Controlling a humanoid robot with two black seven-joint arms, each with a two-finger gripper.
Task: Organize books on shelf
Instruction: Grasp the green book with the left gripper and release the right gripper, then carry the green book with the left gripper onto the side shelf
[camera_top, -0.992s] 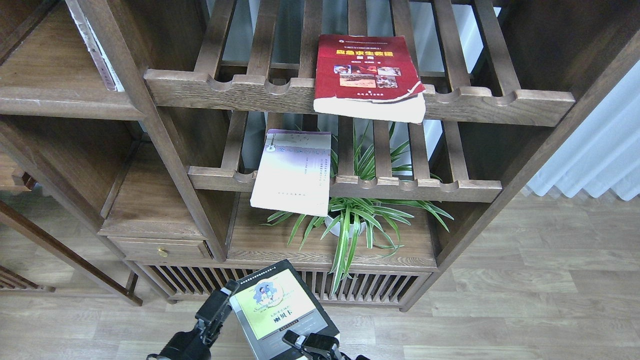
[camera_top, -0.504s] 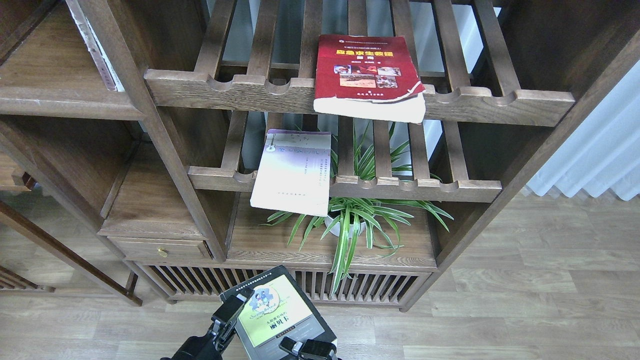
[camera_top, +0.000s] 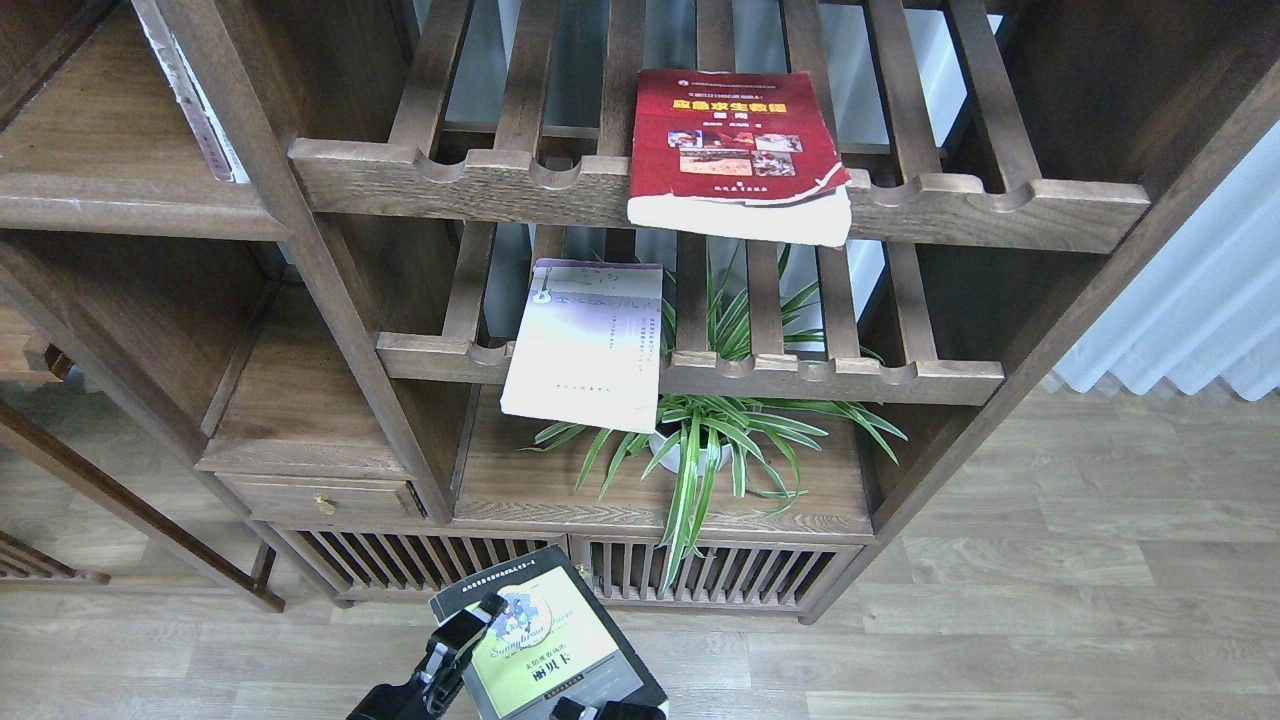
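The black-bordered yellow-green book (camera_top: 545, 650) is held low in front of the cabinet, at the bottom edge of the view. My left gripper (camera_top: 462, 632) is clamped on its left edge, with one finger over the cover. Only the tip of my right gripper (camera_top: 605, 711) shows under the book's lower edge, and its fingers cannot be told apart. The thick red book (camera_top: 735, 150) lies on the upper slatted rack and overhangs its front rail. The lavender-white book (camera_top: 585, 345) lies on the lower slatted rack, also overhanging. A solid dark plank shelf (camera_top: 120, 205) with a rounded front edge is at the upper left.
A potted spider plant (camera_top: 700, 440) stands on the solid board under the racks. A thin white-edged item (camera_top: 190, 100) leans against the upright at the upper left. A small drawer (camera_top: 320, 497) is at the lower left. A wood floor and a white curtain (camera_top: 1190, 310) are on the right.
The black-bordered book and both grippers have moved down toward the bottom edge of the view. The right gripper has almost left the view. The other two books have not moved.
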